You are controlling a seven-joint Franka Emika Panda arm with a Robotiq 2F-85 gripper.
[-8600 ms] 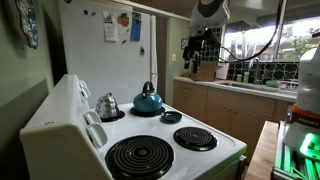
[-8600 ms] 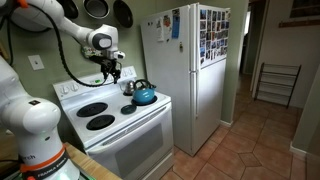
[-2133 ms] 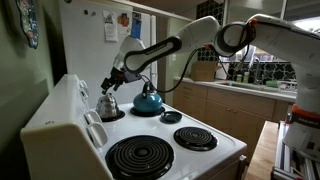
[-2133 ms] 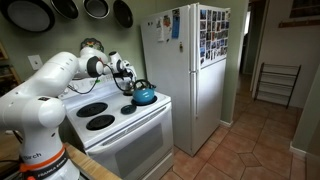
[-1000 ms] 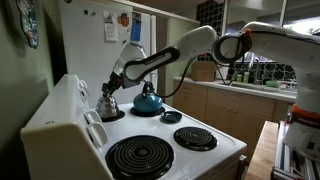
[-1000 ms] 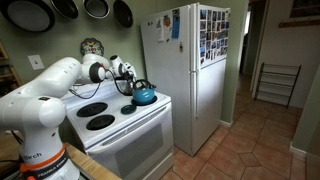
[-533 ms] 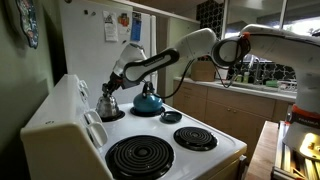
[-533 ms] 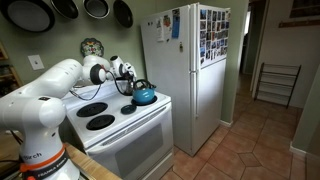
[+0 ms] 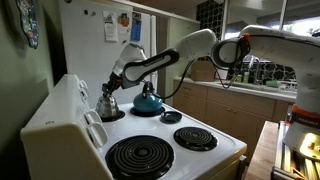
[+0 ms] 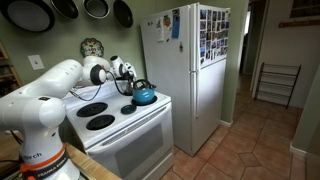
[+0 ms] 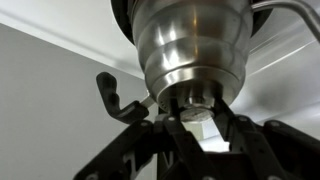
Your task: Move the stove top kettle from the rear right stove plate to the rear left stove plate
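Observation:
The stove top kettle (image 9: 107, 103) is silver and stands on the rear right plate, close to the stove's back panel. My gripper (image 9: 110, 87) comes down on its top from above. In the wrist view the kettle's steel body (image 11: 190, 40) fills the upper picture, and the gripper (image 11: 196, 108) is shut on the lid knob (image 11: 194, 98), with a dark finger (image 11: 228, 128) on each side. The kettle's black handle (image 11: 113, 95) curves off to the left. The rear left plate (image 9: 140, 157) is a bare coil. In an exterior view the gripper (image 10: 125, 80) hides most of the kettle.
A blue kettle (image 9: 148, 99) (image 10: 144, 95) stands right beside the silver one, on the plate in front of it. A small dark round thing (image 9: 171, 116) lies near it. The front left coil (image 9: 195, 138) is bare. A white fridge (image 10: 185, 70) stands by the stove.
The arm has hardly moved over the last second. The fingers have drawn in onto the kettle's lid knob.

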